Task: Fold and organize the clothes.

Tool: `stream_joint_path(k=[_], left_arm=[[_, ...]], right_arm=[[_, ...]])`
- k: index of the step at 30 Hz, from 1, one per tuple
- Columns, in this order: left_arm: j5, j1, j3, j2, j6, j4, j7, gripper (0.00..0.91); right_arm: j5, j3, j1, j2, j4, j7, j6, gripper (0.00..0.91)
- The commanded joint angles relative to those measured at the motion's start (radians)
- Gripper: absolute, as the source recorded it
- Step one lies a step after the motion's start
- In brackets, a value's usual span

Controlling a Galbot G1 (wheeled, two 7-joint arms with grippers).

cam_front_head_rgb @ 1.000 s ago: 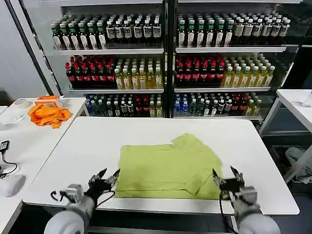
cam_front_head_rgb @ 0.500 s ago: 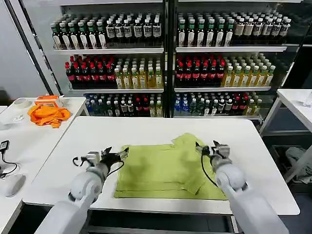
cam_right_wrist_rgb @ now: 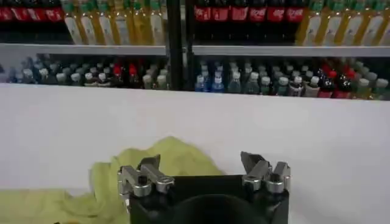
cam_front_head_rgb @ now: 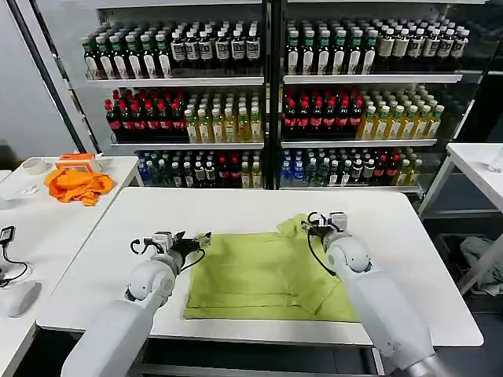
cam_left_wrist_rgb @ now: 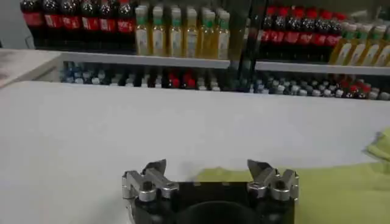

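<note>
The light yellow-green T-shirt (cam_front_head_rgb: 263,275) lies partly folded on the white table (cam_front_head_rgb: 118,228), a rumpled sleeve sticking out at its far right corner (cam_front_head_rgb: 295,228). My left gripper (cam_front_head_rgb: 196,240) hovers open at the shirt's far left corner; in the left wrist view its fingers (cam_left_wrist_rgb: 153,172) stand wide apart with the shirt's edge (cam_left_wrist_rgb: 341,182) just beyond them. My right gripper (cam_front_head_rgb: 314,226) hangs open over the far right sleeve; the right wrist view shows the sleeve (cam_right_wrist_rgb: 177,155) between and below its spread fingers (cam_right_wrist_rgb: 253,163). Neither holds anything.
A bright orange cloth (cam_front_head_rgb: 77,185) and a tape roll (cam_front_head_rgb: 34,166) lie on a side table at the left. Shelves of bottles (cam_front_head_rgb: 267,102) stand behind the table. Another white table (cam_front_head_rgb: 475,161) is at the right. White tabletop spreads beyond the shirt.
Both arms have reached forward from the table's near edge to the shirt's far corners. Both grippers stay open. The shirt has not moved.
</note>
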Motion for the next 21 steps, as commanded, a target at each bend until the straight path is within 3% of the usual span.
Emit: stream_joint_path(k=[1, 4, 5, 6, 7, 8, 9, 21], left_arm=[[0.004, -0.039, 0.024, -0.007, 0.012, 0.061, 0.012, 0.907], [0.006, -0.031, 0.023, -0.006, 0.018, 0.058, 0.014, 0.907], [0.006, -0.025, 0.024, -0.005, 0.019, 0.057, 0.015, 0.907], [0.006, -0.022, 0.023, -0.005, 0.019, 0.057, 0.016, 0.595], [0.006, -0.021, 0.023, -0.005, 0.019, 0.057, 0.016, 0.403], [0.006, -0.016, 0.022, -0.005, 0.018, 0.057, 0.017, 0.081], [0.006, -0.015, 0.021, -0.005, 0.018, 0.057, 0.017, 0.010], [0.004, -0.008, 0.007, -0.011, 0.004, 0.075, 0.042, 0.010]], right_arm=[[0.000, -0.011, 0.044, 0.026, -0.081, -0.010, -0.008, 0.907], [-0.001, -0.007, 0.034, 0.029, -0.077, -0.008, -0.008, 0.907], [-0.001, -0.006, 0.030, 0.029, -0.075, -0.008, -0.008, 0.776], [-0.001, -0.006, 0.028, 0.028, -0.073, -0.008, -0.008, 0.453], [-0.001, -0.006, 0.024, 0.028, -0.069, -0.007, -0.008, 0.141], [-0.001, -0.007, 0.020, 0.026, -0.064, -0.006, -0.008, 0.040], [-0.001, -0.007, 0.018, 0.026, -0.060, -0.006, -0.008, 0.000], [0.003, -0.003, 0.004, 0.026, -0.058, -0.012, -0.007, 0.000]])
